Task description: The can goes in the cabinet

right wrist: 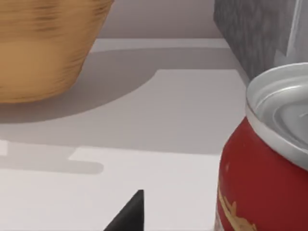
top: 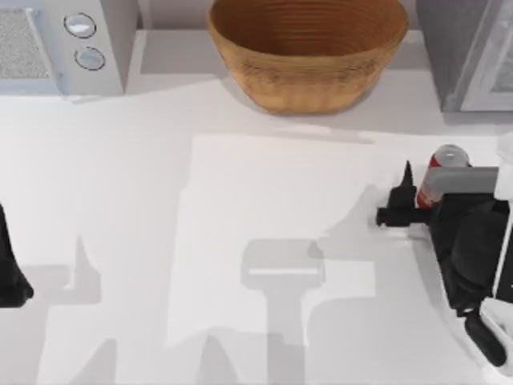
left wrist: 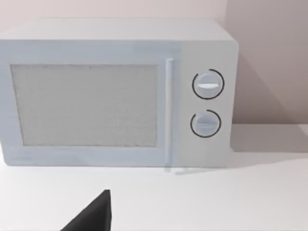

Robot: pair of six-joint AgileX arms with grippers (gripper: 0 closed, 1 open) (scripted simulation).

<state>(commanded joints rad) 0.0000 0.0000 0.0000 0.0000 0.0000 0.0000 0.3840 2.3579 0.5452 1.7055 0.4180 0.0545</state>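
The red can [top: 439,170] with a silver top stands at the table's right side, in front of the cabinet [top: 447,48]. My right gripper [top: 430,172] is at the can, with one black finger [top: 407,175] close against the can's left side. The other finger is hidden under the arm. In the right wrist view the can [right wrist: 262,173] looms very close beside that finger [right wrist: 132,214], and the grey speckled cabinet [right wrist: 255,33] stands behind it. My left gripper [top: 10,269] is parked at the table's left edge.
A woven brown basket [top: 309,48] stands at the back centre. A white appliance with two round knobs [top: 84,40] is at the back left, facing the left wrist camera [left wrist: 115,91]. Bare white tabletop [top: 240,241] stretches between the arms.
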